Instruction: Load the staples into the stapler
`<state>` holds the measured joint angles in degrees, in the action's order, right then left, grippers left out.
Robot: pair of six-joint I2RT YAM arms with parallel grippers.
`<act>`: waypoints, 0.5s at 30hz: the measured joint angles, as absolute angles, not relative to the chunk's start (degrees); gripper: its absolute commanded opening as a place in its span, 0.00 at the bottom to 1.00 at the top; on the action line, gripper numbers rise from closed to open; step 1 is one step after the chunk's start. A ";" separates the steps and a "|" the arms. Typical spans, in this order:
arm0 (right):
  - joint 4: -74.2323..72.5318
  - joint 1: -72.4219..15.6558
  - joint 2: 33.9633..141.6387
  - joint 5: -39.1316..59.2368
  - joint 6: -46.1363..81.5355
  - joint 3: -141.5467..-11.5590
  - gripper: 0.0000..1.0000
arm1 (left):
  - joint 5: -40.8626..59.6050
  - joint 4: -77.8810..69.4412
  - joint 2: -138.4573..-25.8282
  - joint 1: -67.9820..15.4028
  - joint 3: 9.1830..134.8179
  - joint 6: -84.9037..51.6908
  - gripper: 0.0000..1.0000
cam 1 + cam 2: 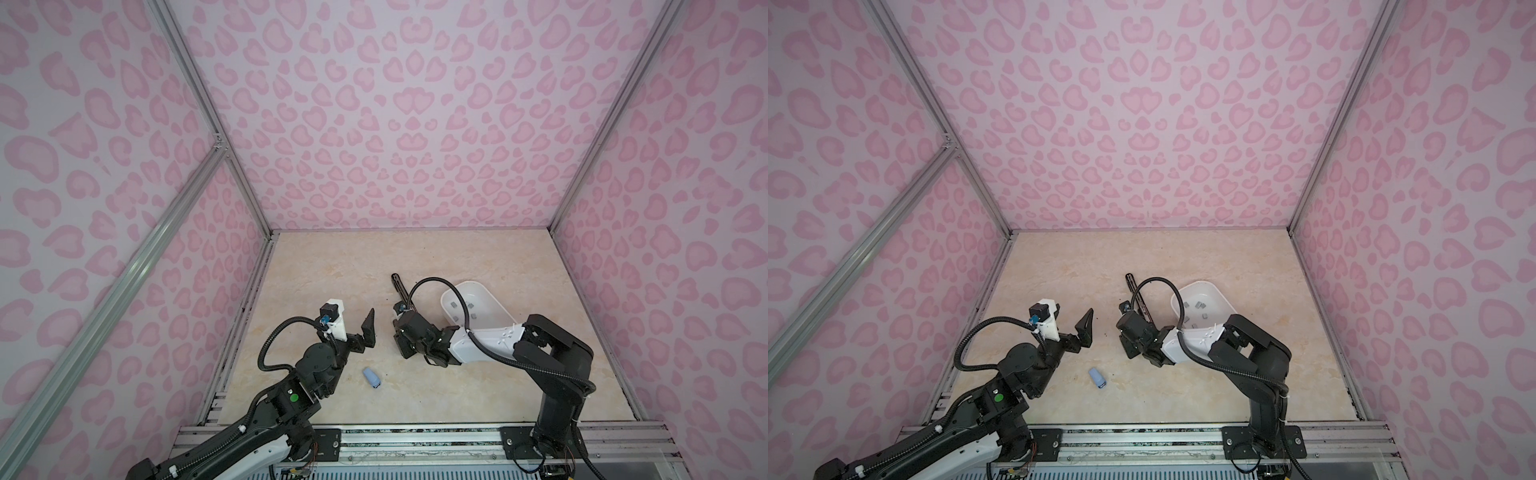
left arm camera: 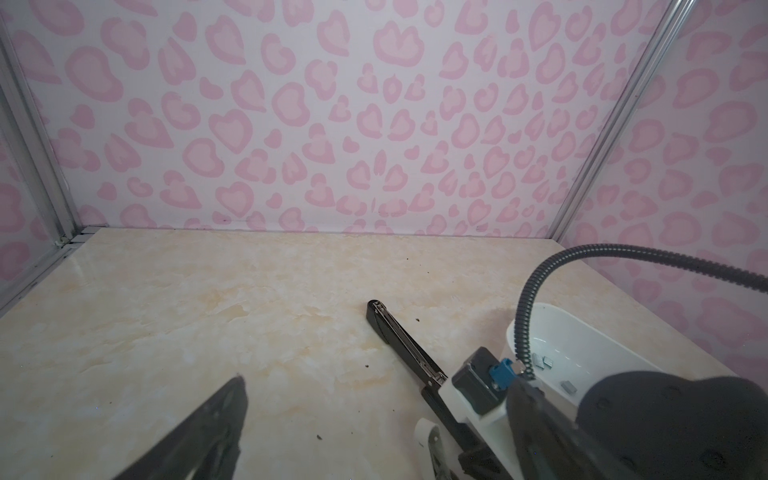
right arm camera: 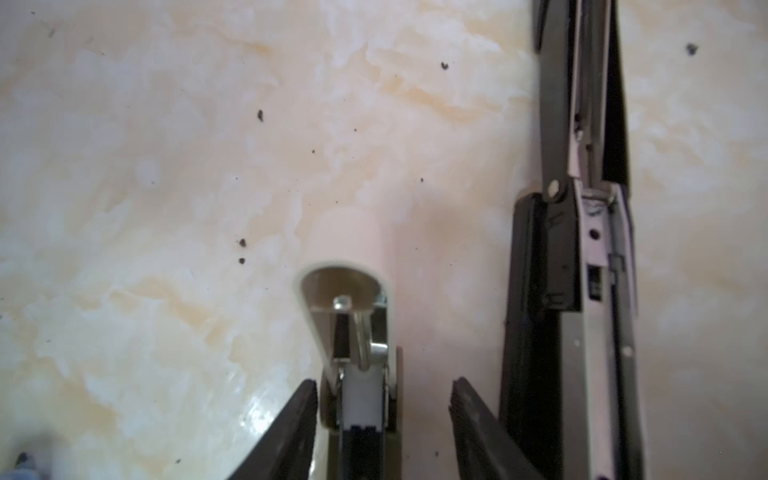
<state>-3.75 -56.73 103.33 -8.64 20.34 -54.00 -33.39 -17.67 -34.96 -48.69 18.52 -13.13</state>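
- Right claw [image 3: 383, 382]: half open, astride the white stapler [image 3: 353, 316], with a clear gap on one side, so judged not clamped.
- Just beside it: black stapler [image 3: 582, 216], folded out flat with the rail bared. In both top views its long axis [image 1: 400, 289] slants from the claw toward the back wall.
- Further right in a top view: tray [image 1: 482, 286] with the staples [image 1: 471, 306] loose inside, partly under the right forearm.
- Left claw [image 1: 362, 334]: wide, empty, across the middle from the tray.
- Judged: staples nearer the right arm, so a short swing rightward to reach them.
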 measured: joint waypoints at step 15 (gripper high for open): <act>-14.28 -73.91 89.89 -16.99 12.95 -42.48 0.65 | -40.93 -16.05 -30.98 -46.46 15.84 -16.99 0.97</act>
<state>-14.28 -73.91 89.89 -16.99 12.95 -42.48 -40.93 -16.05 -30.98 -46.46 15.84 -16.99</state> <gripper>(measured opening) 0.651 0.972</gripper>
